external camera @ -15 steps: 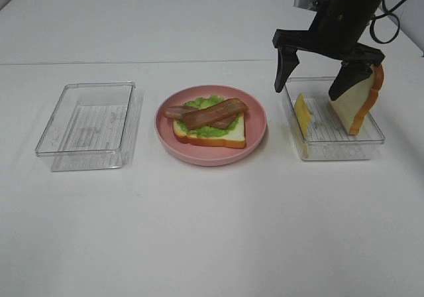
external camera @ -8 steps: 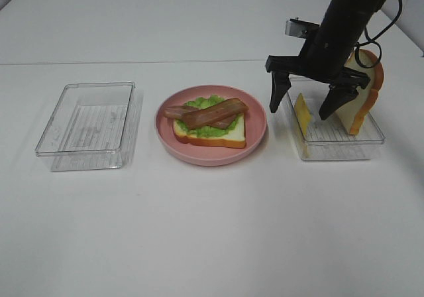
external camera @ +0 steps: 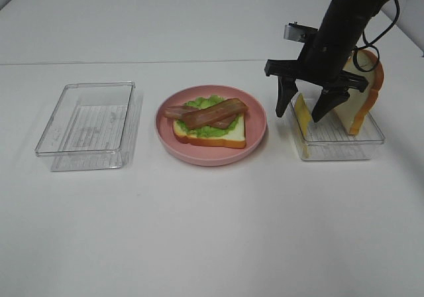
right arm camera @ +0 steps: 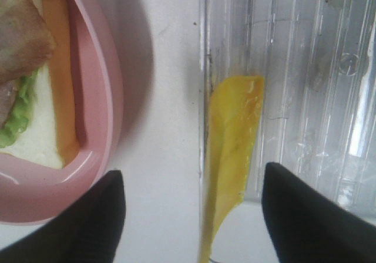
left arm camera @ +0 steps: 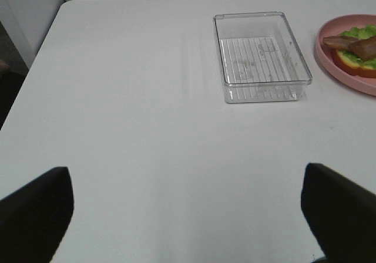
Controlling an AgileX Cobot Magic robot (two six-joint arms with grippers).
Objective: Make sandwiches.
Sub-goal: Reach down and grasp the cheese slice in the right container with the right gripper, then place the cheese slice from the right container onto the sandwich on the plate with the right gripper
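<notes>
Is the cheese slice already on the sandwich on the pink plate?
No, the cheese slice stands in the right clear tray, and bacon strips top the sandwich.

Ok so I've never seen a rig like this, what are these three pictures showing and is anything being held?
A two-armed robot is making a toy sandwich. One picture is from a high camera, two from cameras on its wrists. On the white table a round pink plate carries a bread slice topped with green lettuce and brown bacon strips. Either side stand clear plastic trays: the left tray empty, the right tray holding a yellow cheese slice on edge and a leaning bread slice. The black right tool is open astride the cheese, holding nothing; the left tool is open too.
</notes>
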